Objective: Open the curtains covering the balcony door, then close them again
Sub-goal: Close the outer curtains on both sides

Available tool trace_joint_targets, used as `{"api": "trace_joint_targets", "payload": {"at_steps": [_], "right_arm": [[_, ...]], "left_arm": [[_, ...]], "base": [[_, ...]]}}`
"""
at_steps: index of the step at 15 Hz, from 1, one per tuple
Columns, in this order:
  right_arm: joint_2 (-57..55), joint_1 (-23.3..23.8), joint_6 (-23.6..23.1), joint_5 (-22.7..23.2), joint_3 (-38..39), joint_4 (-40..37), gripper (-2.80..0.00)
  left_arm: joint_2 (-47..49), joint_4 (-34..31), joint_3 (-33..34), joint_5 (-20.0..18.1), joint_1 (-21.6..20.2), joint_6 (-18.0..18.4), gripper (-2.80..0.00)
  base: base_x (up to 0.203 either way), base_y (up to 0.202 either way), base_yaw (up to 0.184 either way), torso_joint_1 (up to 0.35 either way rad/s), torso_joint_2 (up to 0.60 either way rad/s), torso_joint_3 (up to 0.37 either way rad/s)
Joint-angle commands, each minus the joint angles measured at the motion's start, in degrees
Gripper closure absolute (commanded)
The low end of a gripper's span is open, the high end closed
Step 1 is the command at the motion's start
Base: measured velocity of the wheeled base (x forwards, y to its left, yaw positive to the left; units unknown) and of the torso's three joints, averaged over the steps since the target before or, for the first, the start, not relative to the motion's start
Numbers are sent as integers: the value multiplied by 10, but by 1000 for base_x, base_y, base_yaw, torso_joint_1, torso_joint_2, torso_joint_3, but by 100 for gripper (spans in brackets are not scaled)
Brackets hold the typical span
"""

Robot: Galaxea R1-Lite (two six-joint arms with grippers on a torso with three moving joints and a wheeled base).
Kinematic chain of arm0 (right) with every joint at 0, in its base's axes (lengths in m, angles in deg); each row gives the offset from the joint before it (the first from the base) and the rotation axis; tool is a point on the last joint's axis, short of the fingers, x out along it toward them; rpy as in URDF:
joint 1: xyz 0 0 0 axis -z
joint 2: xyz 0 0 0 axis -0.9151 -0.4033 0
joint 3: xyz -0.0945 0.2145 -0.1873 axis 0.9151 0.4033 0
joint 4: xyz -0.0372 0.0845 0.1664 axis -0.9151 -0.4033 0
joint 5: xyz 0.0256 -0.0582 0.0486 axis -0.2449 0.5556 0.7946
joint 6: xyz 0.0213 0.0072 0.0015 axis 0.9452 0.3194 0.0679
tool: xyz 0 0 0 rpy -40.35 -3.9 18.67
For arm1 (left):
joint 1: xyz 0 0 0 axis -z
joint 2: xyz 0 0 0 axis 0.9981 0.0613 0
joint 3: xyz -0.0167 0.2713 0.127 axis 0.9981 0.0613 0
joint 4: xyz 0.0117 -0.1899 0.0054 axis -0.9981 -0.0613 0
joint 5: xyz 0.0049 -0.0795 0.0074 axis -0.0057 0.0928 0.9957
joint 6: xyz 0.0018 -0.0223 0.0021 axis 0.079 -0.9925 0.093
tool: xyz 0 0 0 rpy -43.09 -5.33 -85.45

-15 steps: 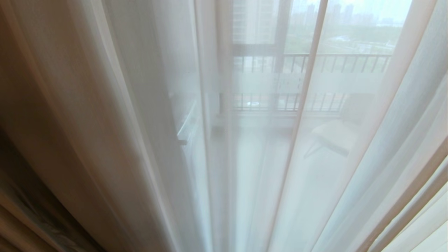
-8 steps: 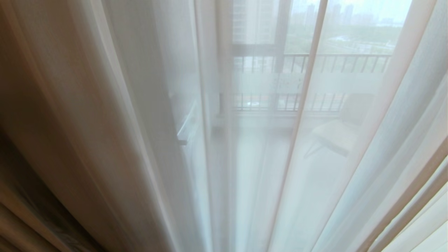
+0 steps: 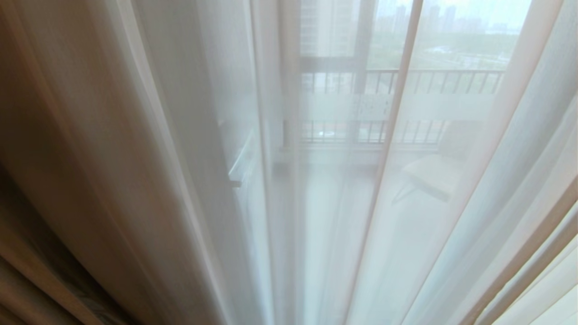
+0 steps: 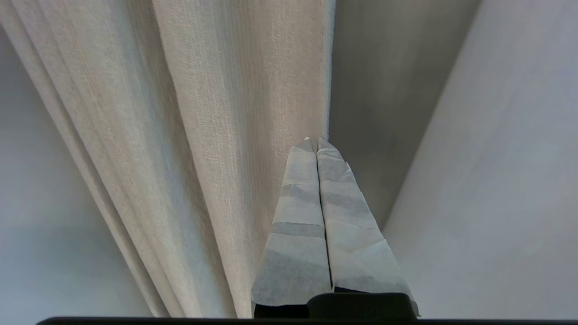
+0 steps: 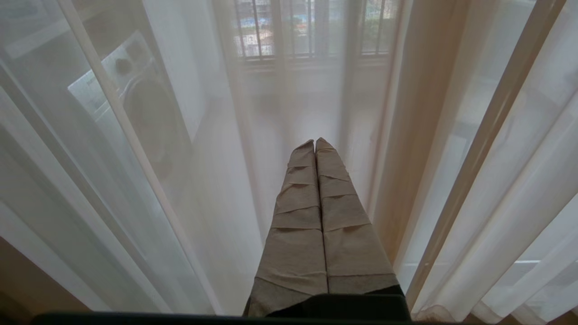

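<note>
The curtains hang drawn across the glass. The sheer white layer point(image 3: 406, 203) fills the head view, and the thick beige layer point(image 3: 54, 149) hangs in folds at the left. Through the sheer, the balcony door's frosted band point(image 3: 343, 107) shows faintly. Neither arm is in the head view. In the left wrist view my left gripper point(image 4: 314, 141) is shut and empty, its tips right beside the thick curtain's point(image 4: 203, 113) free edge; I cannot tell whether they touch. My right gripper point(image 5: 314, 142) is shut and empty, pointing at the sheer curtain point(image 5: 180, 180).
Behind the sheer stand a balcony railing point(image 3: 429, 81), a pale chair point(image 3: 433, 174) and a washing machine point(image 5: 144, 108). A plain grey wall point(image 4: 496, 158) runs beside the thick curtain's edge.
The thick curtain's folds at the lower left of the head view have shifted slightly. The sheer layer and the view behind it are unchanged.
</note>
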Motion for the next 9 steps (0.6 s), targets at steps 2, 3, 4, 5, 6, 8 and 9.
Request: {"api": "trace_joint_targets", "payload": {"at_steps": [2, 3, 4, 5, 6, 8, 9], "right_arm": [[0, 0, 0, 0, 0, 0, 0], [0, 0, 0, 0, 0, 0, 0], [0, 0, 0, 0, 0, 0, 0], [0, 0, 0, 0, 0, 0, 0], [0, 0, 0, 0, 0, 0, 0], [0, 0, 0, 0, 0, 0, 0], [0, 0, 0, 0, 0, 0, 0]], "left_arm": [[-27, 1, 24, 6, -5, 0, 0], [-38, 0, 37, 8, -6, 0, 0], [-53, 1, 55, 10, -6, 0, 0], [-72, 0, 78, 13, -6, 0, 0], [-92, 1, 105, 14, -5, 0, 0], [-133, 1, 163, 15, -4, 0, 0], [-148, 1, 185, 16, -3, 0, 0]], "base": [[0, 0, 0, 0, 0, 0], [0, 0, 0, 0, 0, 0], [0, 0, 0, 0, 0, 0], [0, 0, 0, 0, 0, 0], [0, 0, 0, 0, 0, 0], [0, 0, 0, 0, 0, 0], [0, 0, 0, 0, 0, 0]]}}
